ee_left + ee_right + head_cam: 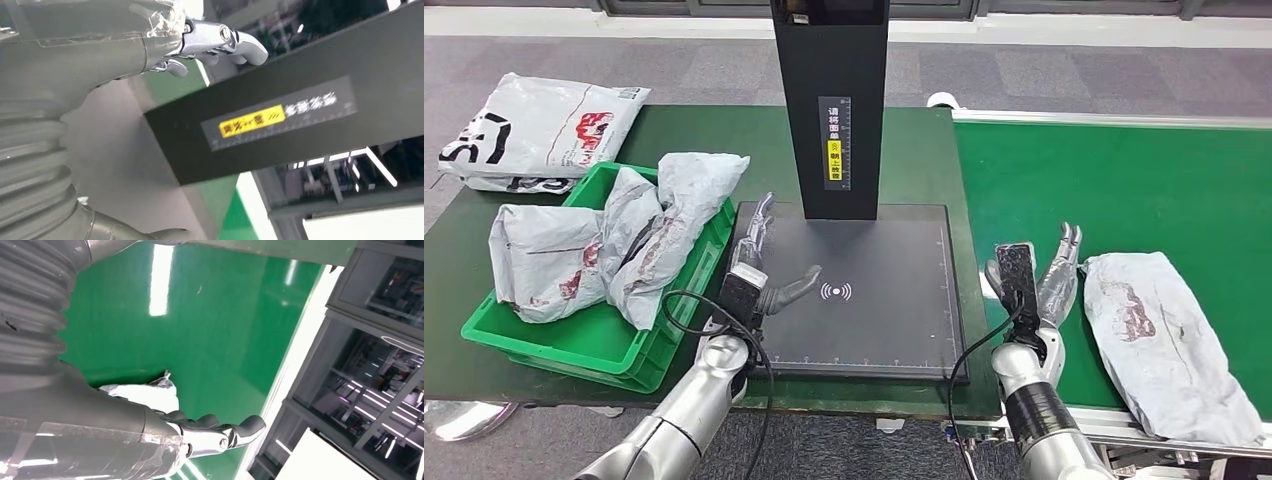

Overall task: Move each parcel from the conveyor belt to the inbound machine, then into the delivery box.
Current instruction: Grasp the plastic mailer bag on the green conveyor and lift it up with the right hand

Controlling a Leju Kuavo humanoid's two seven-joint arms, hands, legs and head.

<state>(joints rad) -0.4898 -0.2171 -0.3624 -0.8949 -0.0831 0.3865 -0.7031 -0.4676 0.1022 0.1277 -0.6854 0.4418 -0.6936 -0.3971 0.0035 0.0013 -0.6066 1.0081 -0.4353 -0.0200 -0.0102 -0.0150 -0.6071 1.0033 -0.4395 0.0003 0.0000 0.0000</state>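
A grey parcel (1159, 335) lies on the green conveyor belt (1124, 190) at the right, and its tip (145, 390) is seen past my right hand in the right wrist view. My right hand (1044, 280) is open, fingers straight, just left of that parcel and not touching it. My left hand (759, 270) is open over the left part of the black inbound machine plate (874, 320), thumb toward the scan mark. The machine's black column (280, 115) rises behind. The green delivery box (574, 340) at the left holds several grey parcels (644, 235).
A white parcel with red and black print (539, 130) lies on the dark table behind the box. The belt's white rail (1114, 120) runs along the far side. Grey floor lies beyond the table.
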